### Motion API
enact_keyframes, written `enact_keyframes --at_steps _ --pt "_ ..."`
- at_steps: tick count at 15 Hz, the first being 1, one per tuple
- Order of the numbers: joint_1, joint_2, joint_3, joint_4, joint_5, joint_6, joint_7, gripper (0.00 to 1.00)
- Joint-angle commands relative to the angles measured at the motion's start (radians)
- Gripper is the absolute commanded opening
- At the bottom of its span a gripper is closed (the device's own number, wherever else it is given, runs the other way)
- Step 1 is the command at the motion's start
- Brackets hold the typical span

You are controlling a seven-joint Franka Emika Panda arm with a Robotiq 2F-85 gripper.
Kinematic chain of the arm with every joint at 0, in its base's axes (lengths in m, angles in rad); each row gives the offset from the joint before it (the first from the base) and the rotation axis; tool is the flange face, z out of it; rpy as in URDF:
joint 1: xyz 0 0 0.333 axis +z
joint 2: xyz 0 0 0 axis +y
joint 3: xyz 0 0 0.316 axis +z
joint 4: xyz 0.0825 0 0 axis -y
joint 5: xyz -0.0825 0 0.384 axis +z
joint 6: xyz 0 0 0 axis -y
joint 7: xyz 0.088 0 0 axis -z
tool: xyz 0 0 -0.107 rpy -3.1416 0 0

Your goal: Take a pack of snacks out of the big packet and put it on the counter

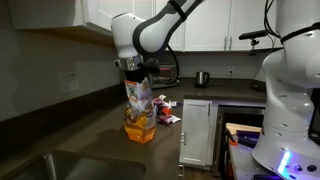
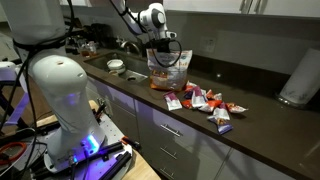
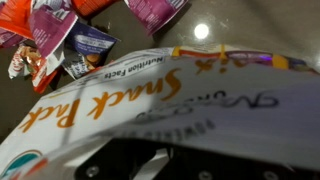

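The big packet (image 1: pixel 139 108) stands upright on the dark counter (image 1: pixel 90 132), with orange print on its lower part. It shows in both exterior views (image 2: pixel 168 70). My gripper (image 1: pixel 135 68) is right at the packet's top opening, pointing down (image 2: pixel 160 45). In the wrist view the packet's white printed upper part (image 3: pixel 190 95) fills the frame and hides my fingertips, but the jaws have closed on something. Several small red-and-white packs (image 2: pixel 205 100) lie on the counter (image 2: pixel 262 112) beside the packet.
A steel sink (image 1: pixel 60 165) is set into the counter near the packet. A bowl (image 2: pixel 116 67) sits in the sink and a kettle (image 1: pixel 201 78) stands on the counter. A white roll (image 2: pixel 298 80) stands at the counter's far end. A white cabinet door (image 1: pixel 195 130) is shut below.
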Motion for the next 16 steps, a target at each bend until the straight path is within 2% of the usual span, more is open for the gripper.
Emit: enact_keyframes --at_steps 1,4,16 --pt "-0.003 -0.078 0.019 -0.022 0.004 -0.049 0.030 0.08" --pt "-0.006 -0.112 0.026 -0.028 0.011 -0.067 0.043 0.08" --pt "-0.013 -0.158 0.033 0.091 0.000 -0.115 0.051 0.08"
